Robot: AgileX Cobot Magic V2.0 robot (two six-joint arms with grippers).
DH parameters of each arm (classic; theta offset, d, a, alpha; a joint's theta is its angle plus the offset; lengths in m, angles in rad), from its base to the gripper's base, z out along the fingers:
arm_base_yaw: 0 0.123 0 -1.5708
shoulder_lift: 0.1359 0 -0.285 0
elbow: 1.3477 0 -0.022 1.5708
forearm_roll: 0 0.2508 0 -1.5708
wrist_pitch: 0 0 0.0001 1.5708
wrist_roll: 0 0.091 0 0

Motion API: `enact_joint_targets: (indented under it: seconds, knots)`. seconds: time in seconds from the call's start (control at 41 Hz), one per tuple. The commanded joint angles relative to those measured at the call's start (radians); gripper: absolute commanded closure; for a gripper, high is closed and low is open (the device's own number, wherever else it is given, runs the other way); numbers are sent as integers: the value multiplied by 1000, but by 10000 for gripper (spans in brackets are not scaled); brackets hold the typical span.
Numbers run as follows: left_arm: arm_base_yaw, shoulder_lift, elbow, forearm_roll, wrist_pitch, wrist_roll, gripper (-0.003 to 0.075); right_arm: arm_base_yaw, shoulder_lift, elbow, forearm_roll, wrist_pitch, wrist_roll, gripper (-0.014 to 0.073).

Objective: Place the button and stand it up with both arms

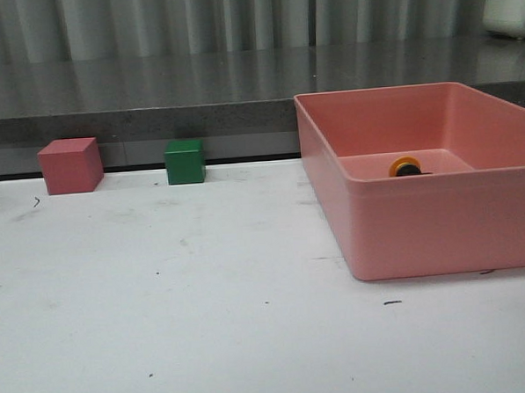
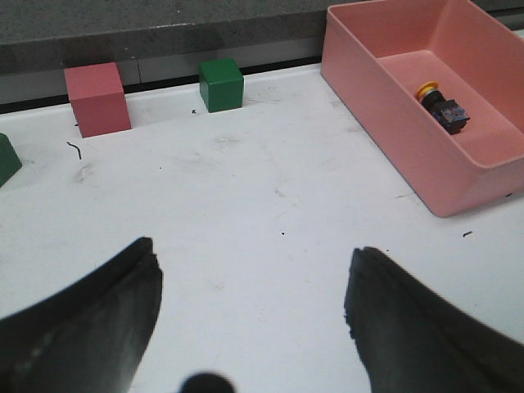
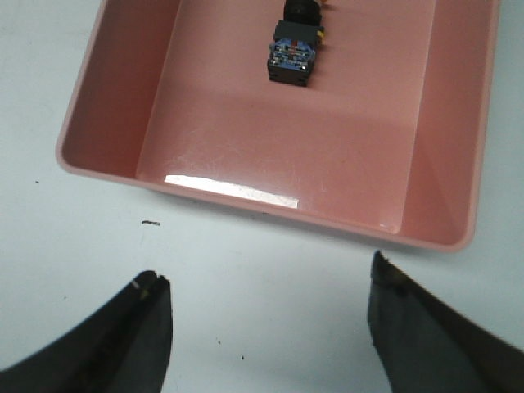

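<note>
The button (image 1: pixel 407 167) lies on its side inside the pink bin (image 1: pixel 440 222) at the right; only its yellow cap and part of its black body show over the bin wall in the front view. The left wrist view shows the button (image 2: pixel 443 106) with yellow cap and black-and-blue base on the bin floor. The right wrist view shows its blue-and-black base (image 3: pixel 293 51) in the bin. My left gripper (image 2: pixel 254 282) is open and empty above the white table. My right gripper (image 3: pixel 266 299) is open and empty above the table, just outside the bin's near wall. Neither arm shows in the front view.
A pink cube (image 1: pixel 71 165) and a green cube (image 1: pixel 185 161) stand at the table's back edge; they also show in the left wrist view as the pink cube (image 2: pixel 97 99) and green cube (image 2: pixel 221 83). Another green object (image 2: pixel 6 160) sits at far left.
</note>
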Motion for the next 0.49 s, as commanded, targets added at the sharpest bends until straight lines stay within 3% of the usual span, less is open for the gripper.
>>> enact_joint_targets:
  seconds: [0.0, 0.464]
  knots:
    - [-8, 9, -29, -10, -68, 0, 246, 0, 91, -95, 3, -30, -10, 65]
    - [-8, 9, -29, -10, -68, 0, 246, -4, 565, -448, -15, 21, 59, 65]
